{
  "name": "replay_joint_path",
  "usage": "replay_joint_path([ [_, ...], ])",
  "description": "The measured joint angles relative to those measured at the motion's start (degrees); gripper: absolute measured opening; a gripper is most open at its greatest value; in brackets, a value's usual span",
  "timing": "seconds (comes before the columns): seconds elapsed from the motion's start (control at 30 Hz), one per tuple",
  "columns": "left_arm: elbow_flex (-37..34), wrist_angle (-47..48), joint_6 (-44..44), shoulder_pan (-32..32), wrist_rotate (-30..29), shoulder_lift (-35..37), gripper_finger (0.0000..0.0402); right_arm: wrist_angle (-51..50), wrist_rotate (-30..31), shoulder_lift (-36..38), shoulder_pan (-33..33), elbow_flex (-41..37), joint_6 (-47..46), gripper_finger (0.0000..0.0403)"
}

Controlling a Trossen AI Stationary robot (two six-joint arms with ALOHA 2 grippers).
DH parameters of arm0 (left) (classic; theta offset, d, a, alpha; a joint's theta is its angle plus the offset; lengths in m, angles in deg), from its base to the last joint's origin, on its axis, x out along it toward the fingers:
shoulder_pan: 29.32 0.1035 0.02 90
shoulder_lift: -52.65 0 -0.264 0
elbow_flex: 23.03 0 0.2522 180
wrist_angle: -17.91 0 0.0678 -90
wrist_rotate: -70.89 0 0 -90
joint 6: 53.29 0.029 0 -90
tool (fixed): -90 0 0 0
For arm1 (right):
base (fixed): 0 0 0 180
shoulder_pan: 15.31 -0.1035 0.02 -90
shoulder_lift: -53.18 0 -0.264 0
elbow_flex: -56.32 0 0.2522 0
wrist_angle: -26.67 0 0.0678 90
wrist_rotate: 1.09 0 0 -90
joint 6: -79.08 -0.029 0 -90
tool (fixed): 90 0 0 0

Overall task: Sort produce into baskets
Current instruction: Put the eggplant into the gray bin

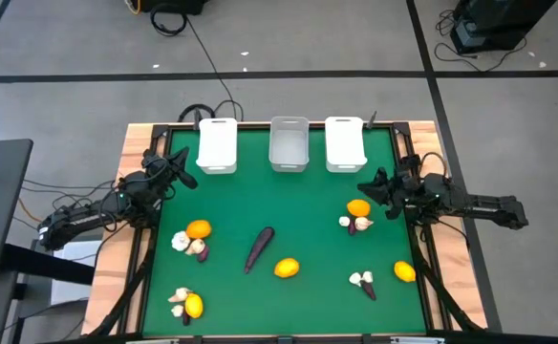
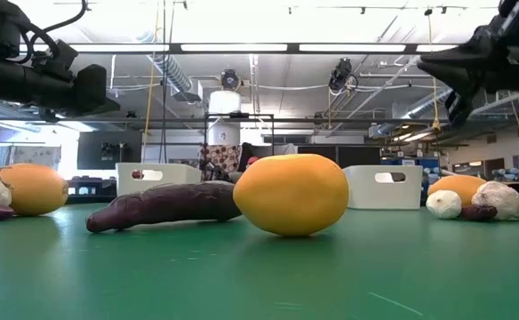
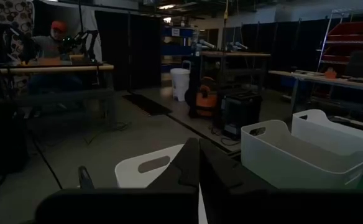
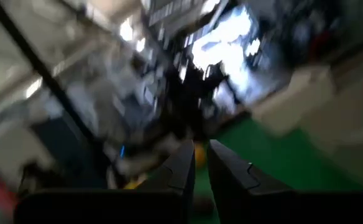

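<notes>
Three baskets stand in a row at the table's far edge: a white one [image 1: 217, 145], a greyish one [image 1: 289, 143] and another white one [image 1: 345, 143]. Produce lies scattered on the green mat: citrus fruits [image 1: 287, 268] [image 1: 199, 228] [image 1: 358, 207], a long purple eggplant [image 1: 259, 247] and garlic bulbs [image 1: 180, 241] [image 1: 345, 222]. My left gripper [image 1: 185, 172] hovers shut and empty near the left white basket [image 3: 150, 165]. My right gripper [image 1: 370, 186] hovers empty above the mat beside the right-hand citrus, with a narrow gap between its fingers [image 4: 201, 163].
More produce lies near the front edge: a citrus and garlic at the front left [image 1: 194, 305], a citrus [image 1: 405, 272] and garlic with a small eggplant [image 1: 362, 282] at the front right. Bare mat lies between the baskets and the produce. A person sits far off in the room [image 3: 54, 37].
</notes>
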Motion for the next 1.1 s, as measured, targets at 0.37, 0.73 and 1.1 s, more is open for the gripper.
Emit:
replay_joint_path([
  [0.37, 0.0, -6.6, 0.3, 0.0, 0.0, 0.0, 0.0006, 9.4, 15.9, -0.1, 0.3, 0.0, 15.8, 0.0058],
  [0.73, 0.0, -7.3, 4.4, 0.0, 1.8, 0.0, 0.0006, 6.7, 32.8, -2.1, 1.7, 0.5, 24.5, 0.0058],
  [1.1, 0.0, -13.4, 1.6, 0.0, 19.5, -5.9, 0.0006, -3.2, 26.7, -19.0, 2.2, 12.3, 22.7, 0.0092],
])
